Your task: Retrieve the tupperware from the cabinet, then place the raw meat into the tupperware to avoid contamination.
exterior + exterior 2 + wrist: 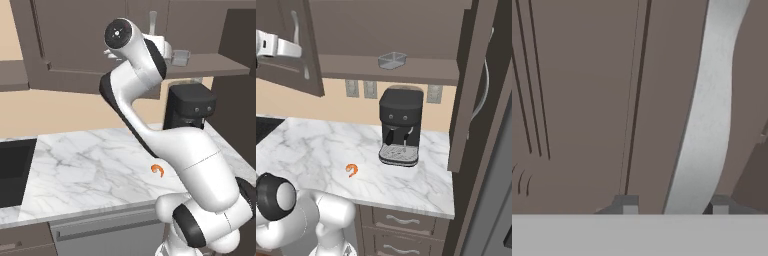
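The cabinet (pixel 406 30) stands open, its left door (pixel 301 50) swung out toward me. On its brown shelf (pixel 215 64) rests the grey translucent tupperware (pixel 392 60), also in the left base view (pixel 181 56). My gripper (pixel 673 206) is open at that door, with the silver bar handle (pixel 707 110) running between its fingertips (pixel 626 205) without being clamped. The white hand (pixel 278 47) is raised at the upper left. Down on the marble counter (pixel 90 160) lies the raw meat, a small orange curl (pixel 158 169) (pixel 351 170).
A black coffee machine (pixel 401 127) stands on the counter under the shelf, right of the meat. The cabinet's right door (pixel 471 85) juts out at the right. A black recess (pixel 12 170) is set into the counter's left end. Drawers (pixel 406 220) sit below.
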Available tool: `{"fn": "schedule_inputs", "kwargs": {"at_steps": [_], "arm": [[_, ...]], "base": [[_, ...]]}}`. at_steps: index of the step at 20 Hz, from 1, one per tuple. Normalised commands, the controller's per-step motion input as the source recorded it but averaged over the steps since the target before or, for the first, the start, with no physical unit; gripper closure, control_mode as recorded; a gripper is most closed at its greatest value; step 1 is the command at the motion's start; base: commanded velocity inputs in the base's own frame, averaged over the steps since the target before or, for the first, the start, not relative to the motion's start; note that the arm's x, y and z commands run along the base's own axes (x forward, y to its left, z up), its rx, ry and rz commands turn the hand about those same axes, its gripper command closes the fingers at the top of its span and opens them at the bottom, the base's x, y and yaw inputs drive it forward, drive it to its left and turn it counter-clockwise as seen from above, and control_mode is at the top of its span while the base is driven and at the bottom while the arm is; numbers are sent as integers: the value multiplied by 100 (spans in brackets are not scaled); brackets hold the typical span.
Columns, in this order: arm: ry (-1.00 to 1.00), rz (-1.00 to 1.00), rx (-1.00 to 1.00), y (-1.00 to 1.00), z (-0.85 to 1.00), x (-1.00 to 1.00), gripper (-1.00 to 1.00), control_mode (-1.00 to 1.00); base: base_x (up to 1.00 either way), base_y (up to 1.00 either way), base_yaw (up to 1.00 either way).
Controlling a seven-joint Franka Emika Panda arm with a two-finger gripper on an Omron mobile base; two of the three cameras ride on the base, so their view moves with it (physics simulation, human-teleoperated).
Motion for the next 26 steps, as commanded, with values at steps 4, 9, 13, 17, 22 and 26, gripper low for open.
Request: {"fn": "schedule_inputs", "kwargs": {"at_steps": [4,9,13,17,22,26], "arm": [[3,-5,-1,55,-2,-49,100,-100],[5,-4,-2,57,-4,-42,100,-100],[2,-6,-1,40,-4,-22,100,-100],[0,-6,0,32,-4,-15,100,-100],[0,-7,0,28,-5,-12,100,-100],[0,-2,0,5,-1,-9,-100,-100]], "base": [[0,0,0],[0,0,0],[0,0,0],[0,0,0],[0,0,0],[0,0,0]]}}
